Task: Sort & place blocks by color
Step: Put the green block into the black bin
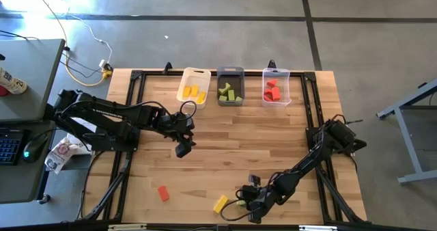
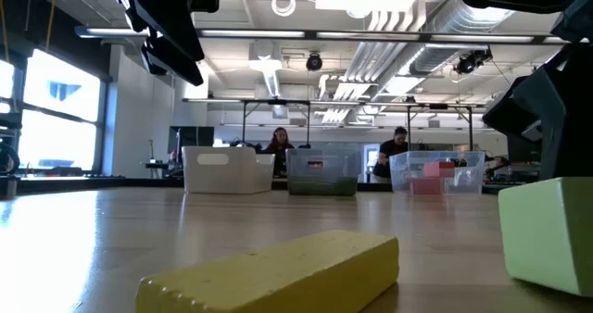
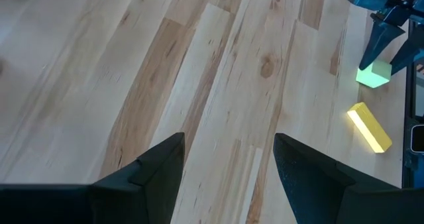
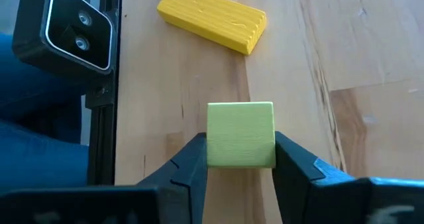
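We see the left gripper (image 1: pixel 183 149) mid-table, fingers spread, empty. Right gripper (image 4: pixel 240 159) at six o'clock pinches a light green block (image 4: pixel 240 134), mostly hidden from above. Yellow block (image 1: pixel 220 204) just beside; red block (image 1: pixel 163 193) toward seven.

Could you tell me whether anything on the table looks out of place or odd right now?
Nothing looks damaged or spilled. Three blocks are still outside the bins near the table's front edge: a red block, a yellow block, and a light green block that the right gripper has clamped. The left gripper hangs open, empty, mid-table.
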`<state>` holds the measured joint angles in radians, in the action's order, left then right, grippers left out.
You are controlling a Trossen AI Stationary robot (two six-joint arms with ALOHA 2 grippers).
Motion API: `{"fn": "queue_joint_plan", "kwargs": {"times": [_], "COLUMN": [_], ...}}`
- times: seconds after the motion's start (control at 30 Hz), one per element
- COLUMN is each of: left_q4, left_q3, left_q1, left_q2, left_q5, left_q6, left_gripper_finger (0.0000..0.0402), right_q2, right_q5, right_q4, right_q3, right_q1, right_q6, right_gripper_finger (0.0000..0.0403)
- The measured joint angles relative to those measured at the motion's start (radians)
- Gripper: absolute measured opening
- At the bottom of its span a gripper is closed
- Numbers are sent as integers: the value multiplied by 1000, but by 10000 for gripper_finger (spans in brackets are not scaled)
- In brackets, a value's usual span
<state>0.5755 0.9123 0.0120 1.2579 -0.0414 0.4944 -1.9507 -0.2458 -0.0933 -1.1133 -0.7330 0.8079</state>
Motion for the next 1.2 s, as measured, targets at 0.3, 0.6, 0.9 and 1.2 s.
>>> {"fn": "queue_joint_plan", "kwargs": {"times": [0.3,0.6,0.9,1.2], "left_q4": [0,3,13,100], "left_q3": [0,0,0,0], "left_q1": [12,42,75,124], "left_q2": [0,0,0,0], "left_q5": [-14,-51,-53,-147], "left_q6": [-50,-116,-153,-158], "left_gripper_finger": [218,218,218,218], "right_q2": [-1,7,86,154], "right_q5": [-59,-98,-187,-241], "right_q4": [-3,-41,-111,-222], "right_q3": [1,1,1,2], "right_q1": [16,82,150,246], "right_q6": [4,-4,-75,-158], "right_gripper_finger": [107,108,109,109]}}
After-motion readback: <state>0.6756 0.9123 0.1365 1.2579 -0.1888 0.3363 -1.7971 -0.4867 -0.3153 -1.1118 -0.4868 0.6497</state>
